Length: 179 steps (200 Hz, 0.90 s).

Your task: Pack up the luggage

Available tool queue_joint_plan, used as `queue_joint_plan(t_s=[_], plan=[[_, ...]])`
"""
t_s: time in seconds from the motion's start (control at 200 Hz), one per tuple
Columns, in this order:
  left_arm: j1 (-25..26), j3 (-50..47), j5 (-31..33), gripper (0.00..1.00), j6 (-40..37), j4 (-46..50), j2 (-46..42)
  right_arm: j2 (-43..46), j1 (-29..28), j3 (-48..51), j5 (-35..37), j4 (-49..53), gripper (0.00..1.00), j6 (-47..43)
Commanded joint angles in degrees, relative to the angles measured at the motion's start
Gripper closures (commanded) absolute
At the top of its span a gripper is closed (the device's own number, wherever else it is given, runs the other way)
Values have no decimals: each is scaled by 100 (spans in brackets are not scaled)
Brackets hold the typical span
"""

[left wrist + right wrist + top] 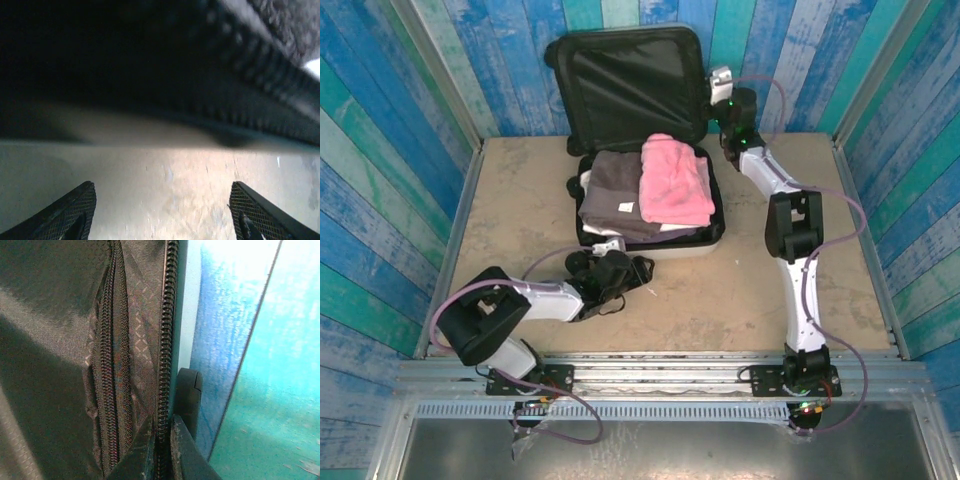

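Luggage (630, 95), wrist-close: right gripper (161, 440) pinches its lid zipper (167, 340).

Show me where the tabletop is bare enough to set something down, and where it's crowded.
Bare tabletop lies between the suitcase and the left wall, and between the suitcase and the right arm. Crowded: the suitcase's near rim, where the open left claw sits; its base, full of grey clothes and a pink garment; the lid's right edge, pinched by the right claw.

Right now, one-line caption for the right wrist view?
Right hand pinching the zipper edge of the luggage lid, blue wall behind.
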<state>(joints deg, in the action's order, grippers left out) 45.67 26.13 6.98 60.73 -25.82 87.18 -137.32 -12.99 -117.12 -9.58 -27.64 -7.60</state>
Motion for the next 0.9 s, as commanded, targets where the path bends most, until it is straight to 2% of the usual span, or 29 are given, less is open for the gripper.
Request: queue_joint_plan(t_s=[0.0,0.195,0.386,0.531,0.566,0.616,0.661,0.711,0.796,0.891], plan=[[-256,402,-329,27,70,-134,402,631,-107,1049,-490,-447,100,-355],[-269,643,-417,26,222,-488,687,1402,-109,2667,-517,-1472,100,-506],[-278,705,-561,26,631,-1117,1066,1922,-160,3689,-450,-1908,100,-627],[-294,817,-448,25,545,-1066,1048,2380,-177,4347,-189,-1888,100,-728],[-332,847,-403,25,485,-995,985,2536,-184,4555,-15,-1861,96,-774],[-413,883,-319,25,385,-882,868,2774,-227,4828,431,-1733,83,-792],[-521,881,-248,25,299,-761,744,3020,-247,4934,834,-1129,66,-668],[-636,860,-194,24,177,-606,531,3429,-247,4798,1125,333,54,-329],[-663,814,-53,24,-199,55,45,4050,-232,4335,1118,3370,46,483],[-480,365,124,24,-411,549,-581,4663,-239,4558,479,5321,42,1390]])
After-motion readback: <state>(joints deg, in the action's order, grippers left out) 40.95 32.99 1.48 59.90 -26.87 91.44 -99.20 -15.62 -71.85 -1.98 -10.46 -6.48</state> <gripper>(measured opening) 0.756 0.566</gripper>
